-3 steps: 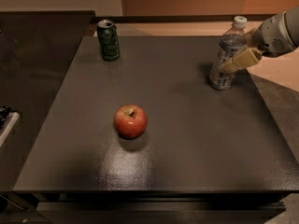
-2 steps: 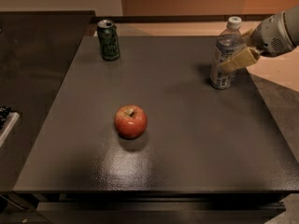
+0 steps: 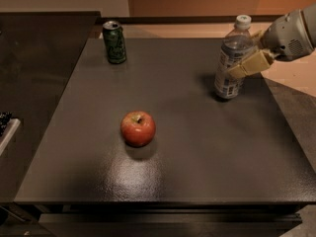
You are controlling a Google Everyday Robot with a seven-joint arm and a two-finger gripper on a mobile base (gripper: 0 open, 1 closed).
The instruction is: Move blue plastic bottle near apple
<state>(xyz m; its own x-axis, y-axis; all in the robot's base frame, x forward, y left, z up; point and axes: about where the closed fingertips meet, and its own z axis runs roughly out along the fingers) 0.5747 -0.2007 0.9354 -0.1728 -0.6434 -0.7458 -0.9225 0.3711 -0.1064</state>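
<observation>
The blue plastic bottle [image 3: 228, 65] is clear with a white cap and a blue-and-white label. It stands slightly tilted at the far right of the dark table [image 3: 197, 147]. My gripper [image 3: 243, 56] reaches in from the right edge and is shut on the bottle's upper body, with one tan finger [image 3: 249, 64] across its front. The red apple [image 3: 138, 128] sits left of the table's middle, well to the left of the bottle and nearer the front.
A green drink can [image 3: 114, 42] stands at the table's far left corner. A dark counter [image 3: 34, 58] adjoins the table on the left. A white object [image 3: 6, 132] pokes in at the left edge.
The bottle, held in my gripper, has shifted a little to the left and toward the front. The apple and the can have not moved.
</observation>
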